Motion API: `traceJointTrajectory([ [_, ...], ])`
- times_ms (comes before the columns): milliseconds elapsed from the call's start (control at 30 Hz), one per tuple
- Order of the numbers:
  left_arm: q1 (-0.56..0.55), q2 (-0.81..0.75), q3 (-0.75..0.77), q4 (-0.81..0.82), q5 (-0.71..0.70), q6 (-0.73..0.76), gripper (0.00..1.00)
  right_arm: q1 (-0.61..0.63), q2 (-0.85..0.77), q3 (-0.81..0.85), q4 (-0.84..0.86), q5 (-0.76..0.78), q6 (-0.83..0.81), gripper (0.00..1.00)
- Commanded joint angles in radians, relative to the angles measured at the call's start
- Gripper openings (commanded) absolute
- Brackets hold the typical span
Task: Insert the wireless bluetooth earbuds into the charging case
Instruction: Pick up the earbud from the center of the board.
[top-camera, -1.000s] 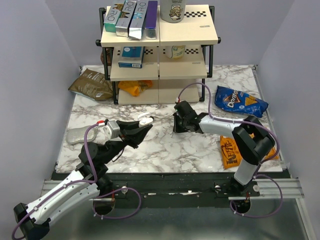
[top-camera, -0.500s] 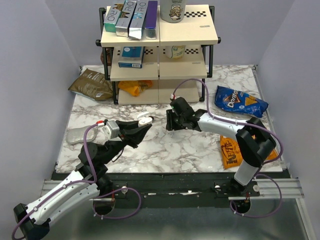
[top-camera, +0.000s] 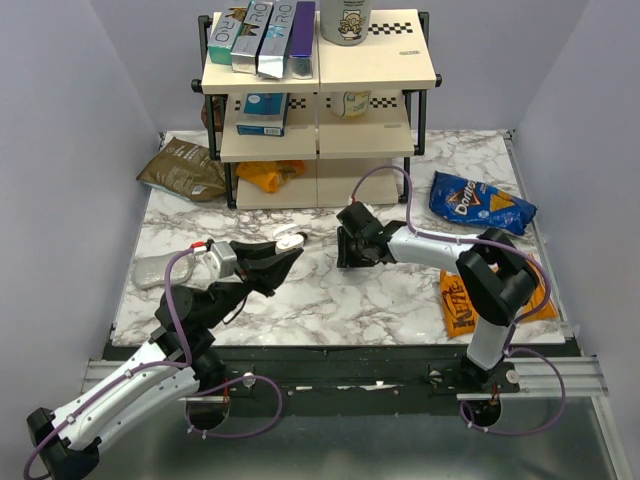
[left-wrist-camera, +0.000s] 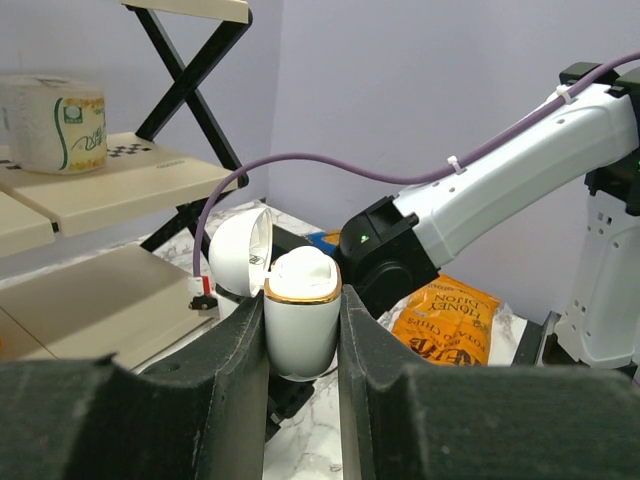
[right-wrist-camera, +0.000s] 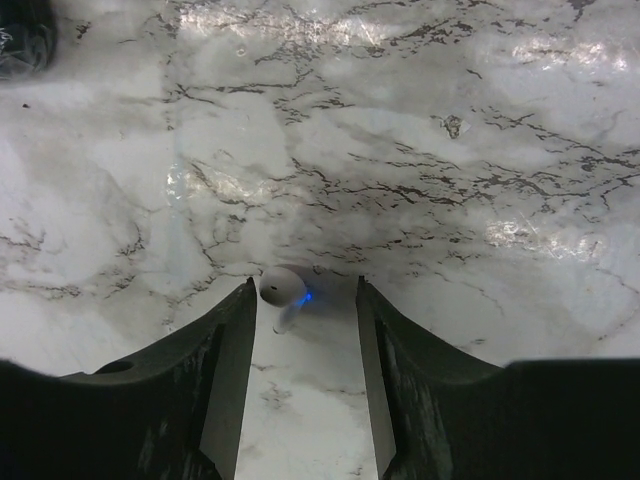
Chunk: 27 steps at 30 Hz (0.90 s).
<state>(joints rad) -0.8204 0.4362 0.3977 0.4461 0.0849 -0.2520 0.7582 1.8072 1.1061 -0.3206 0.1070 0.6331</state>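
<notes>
The charging case (left-wrist-camera: 300, 325) is white with a gold rim and its lid (left-wrist-camera: 240, 250) stands open. My left gripper (left-wrist-camera: 303, 300) is shut on its body and holds it upright above the marble table; from above the case (top-camera: 289, 240) shows at my left gripper (top-camera: 283, 256). One white earbud (right-wrist-camera: 282, 288) with a small blue light lies between the fingers of my right gripper (right-wrist-camera: 303, 285), close against the left finger (right-wrist-camera: 235, 330). That gripper is open and points down at the table centre (top-camera: 346, 252). No other earbud shows.
A wooden shelf rack (top-camera: 318, 110) with boxes stands at the back. A blue Doritos bag (top-camera: 480, 203) and an orange chips bag (top-camera: 462, 300) lie on the right, a brown bag (top-camera: 183, 168) and a grey object (top-camera: 155, 268) on the left.
My right gripper has opened and its wrist has shifted slightly left over the table centre. The left gripper has kept the case in the same place.
</notes>
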Motion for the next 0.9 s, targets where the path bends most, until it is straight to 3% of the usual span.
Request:
traceJointTrajectory([
  [0, -0.005, -0.020, -0.008, 0.005, -0.016, -0.003, 0.00, 0.009, 0.043, 0.018, -0.028, 0.019, 0.020, 0.54],
  [867, -0.005, -0.048, -0.013, -0.014, -0.016, -0.003, 0.00, 0.059, 0.110, 0.003, -0.038, 0.010, 0.036, 0.42],
])
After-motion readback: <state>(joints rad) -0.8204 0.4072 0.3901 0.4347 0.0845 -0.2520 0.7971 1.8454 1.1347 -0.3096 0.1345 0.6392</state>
